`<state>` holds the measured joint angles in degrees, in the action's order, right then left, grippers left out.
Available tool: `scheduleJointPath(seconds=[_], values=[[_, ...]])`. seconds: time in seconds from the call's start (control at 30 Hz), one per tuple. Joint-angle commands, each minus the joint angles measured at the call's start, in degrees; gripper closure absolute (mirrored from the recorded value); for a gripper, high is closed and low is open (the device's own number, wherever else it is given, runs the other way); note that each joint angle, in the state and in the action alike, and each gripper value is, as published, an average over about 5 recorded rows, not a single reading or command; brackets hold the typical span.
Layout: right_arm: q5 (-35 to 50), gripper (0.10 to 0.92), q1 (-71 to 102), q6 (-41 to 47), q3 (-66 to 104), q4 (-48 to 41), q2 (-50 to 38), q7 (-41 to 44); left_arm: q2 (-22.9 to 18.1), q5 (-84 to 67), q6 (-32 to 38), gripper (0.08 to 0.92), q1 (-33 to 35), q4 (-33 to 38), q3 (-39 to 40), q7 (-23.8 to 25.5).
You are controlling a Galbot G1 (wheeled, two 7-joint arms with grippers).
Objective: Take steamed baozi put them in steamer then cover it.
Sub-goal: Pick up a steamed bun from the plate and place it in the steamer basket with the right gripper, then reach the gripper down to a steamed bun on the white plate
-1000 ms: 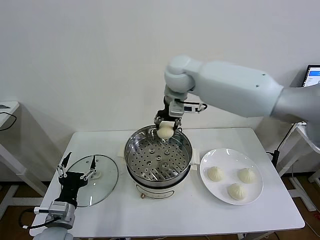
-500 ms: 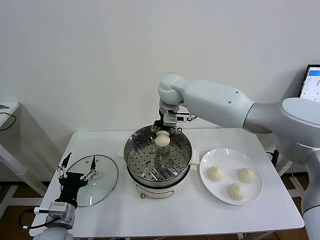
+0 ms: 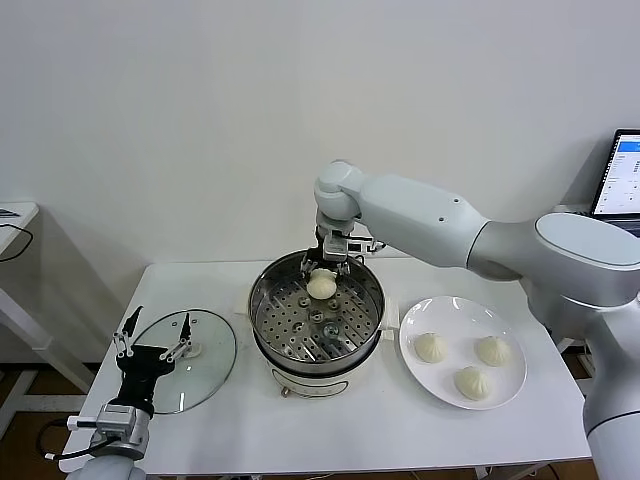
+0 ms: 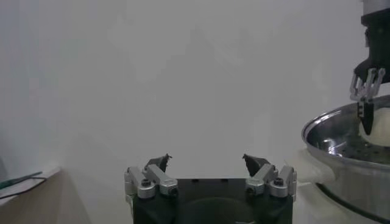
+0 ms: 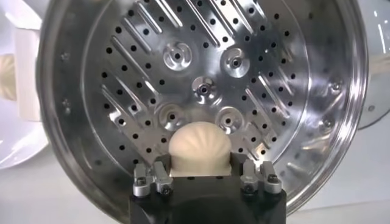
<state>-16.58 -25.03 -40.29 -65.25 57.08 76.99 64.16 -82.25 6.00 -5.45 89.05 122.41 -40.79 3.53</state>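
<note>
The steamer [image 3: 270,325] stands mid-table, its perforated tray [image 5: 183,91] in view. One baozi [image 3: 321,286] sits low at the tray's far side, between the fingers of my right gripper [image 3: 326,272], which reaches down from above. In the right wrist view the fingers stand spread either side of that baozi [image 5: 200,146], and the right gripper [image 5: 201,169] is open. Three more baozi [image 3: 431,347] lie on the white plate [image 3: 455,318] to the right. My left gripper [image 3: 153,338] waits open and empty over the table's left front, by the lid.
The glass lid [image 3: 207,375] lies flat on the table left of the steamer. A laptop screen [image 3: 625,170] shows at the far right edge. From the left wrist view the left gripper [image 4: 207,159] faces the white wall, with the steamer [image 4: 341,131] off to one side.
My right gripper came down from above the steamer's rim into the pot with the baozi, and its fingers have spread apart from it. The left arm has not moved.
</note>
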Motion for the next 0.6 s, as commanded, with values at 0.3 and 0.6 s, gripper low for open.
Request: scheduleJointPath(seconds=[0.3,0.6], values=[[18.32,0.203,-12.78,11.30,-2.50,11.44,-12.99,4.49,0.09,0.07,-0.04,0.177,0.67,1.02,0.26,-0.09],[36.17,0.203,-19.62,38.11,-11.99,23.43,-33.19,7.40,0.20,0.26,-0.09,0.177,1.11,1.83,0.63,-0.09]])
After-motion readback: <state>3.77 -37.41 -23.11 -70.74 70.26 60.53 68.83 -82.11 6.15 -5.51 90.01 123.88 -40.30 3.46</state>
